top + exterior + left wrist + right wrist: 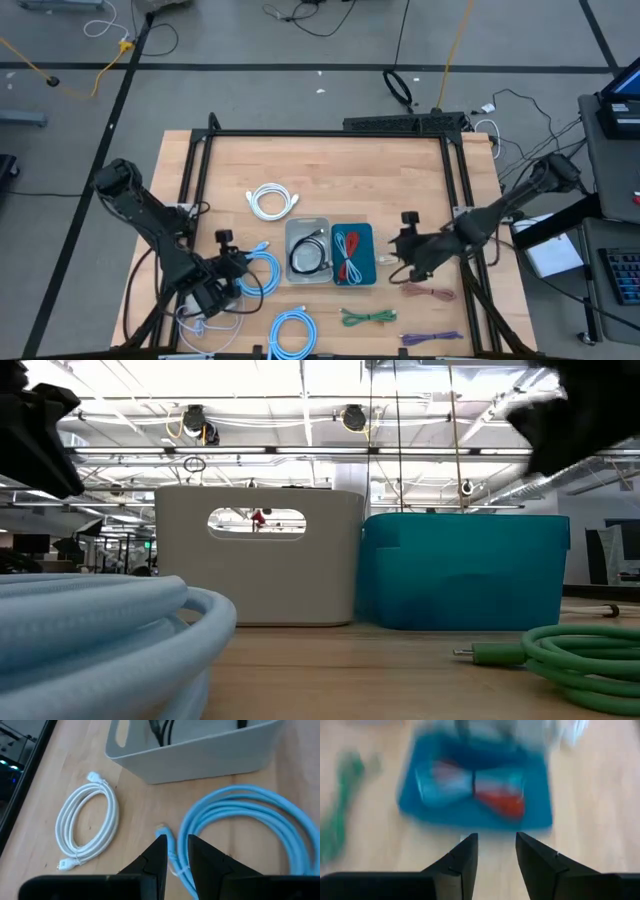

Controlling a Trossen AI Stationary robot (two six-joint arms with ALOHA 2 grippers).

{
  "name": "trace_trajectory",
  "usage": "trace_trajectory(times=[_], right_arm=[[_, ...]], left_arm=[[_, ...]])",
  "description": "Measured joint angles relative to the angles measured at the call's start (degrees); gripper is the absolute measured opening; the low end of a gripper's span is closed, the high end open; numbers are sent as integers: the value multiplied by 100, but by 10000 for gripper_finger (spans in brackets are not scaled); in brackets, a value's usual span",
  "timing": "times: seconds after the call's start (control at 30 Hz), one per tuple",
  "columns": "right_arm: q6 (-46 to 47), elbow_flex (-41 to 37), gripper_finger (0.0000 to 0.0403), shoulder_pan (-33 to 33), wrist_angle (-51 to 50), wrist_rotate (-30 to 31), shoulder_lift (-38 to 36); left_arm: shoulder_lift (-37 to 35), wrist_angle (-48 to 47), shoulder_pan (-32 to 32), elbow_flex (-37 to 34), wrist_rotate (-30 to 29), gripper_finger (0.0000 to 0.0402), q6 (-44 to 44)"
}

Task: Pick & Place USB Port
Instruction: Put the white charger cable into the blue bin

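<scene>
A light blue cable coil (262, 272) (250, 827) lies on the table left of the grey bin (308, 250). My left gripper (233, 266) (176, 851) is low over the coil's loose end and part open. My right gripper (405, 250) (496, 851) is open with nothing between its fingers, just right of the teal bin (352, 253) (475, 785). The teal bin holds a red cable (348, 258). The grey bin (190, 750) holds a black cable (308, 256). In the low view both bins (258, 555) (465, 570) stand side by side. My left gripper hovers over the light blue cable's loose end strand (173, 855), just behind the connector (162, 831). The fingers come from above, slanting toward the bins, and hover above the strand. The coil and connector lie on the table.
A white cable coil (272, 200) (87, 822) lies beyond the bins' far left. Along the near edge lie a second light blue coil (292, 330), a green cable (368, 318) (560, 650), a purple cable (432, 337) and a pinkish cable (430, 292). White cord (200, 320) sits under the left arm.
</scene>
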Motion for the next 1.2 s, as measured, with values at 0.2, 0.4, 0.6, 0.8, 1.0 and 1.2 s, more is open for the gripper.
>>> trace_trajectory(times=[0.2, 0.4, 0.6, 0.8, 1.0, 1.2], right_arm=[[464, -9, 128, -10, -724, -821, 799], [795, -9, 128, -10, -593, -1446, 1234], [1001, -19, 128, 65, -498, -1433, 1425], [1257, -479, 128, 65, 129, -1420, 1480], [1398, -999, 128, 6, 539, -1139, 1457], [1441, -1364, 124, -89, 765, -1025, 1454]], left_arm=[[0, 37, 366, 2, 107, 81, 242], [-1, 37, 521, 2, 245, 81, 335], [0, 35, 523, 2, 251, 81, 363], [0, 37, 481, 2, 256, 81, 373], [-2, 44, 442, 2, 254, 81, 332], [-2, 55, 442, 2, 256, 81, 294]])
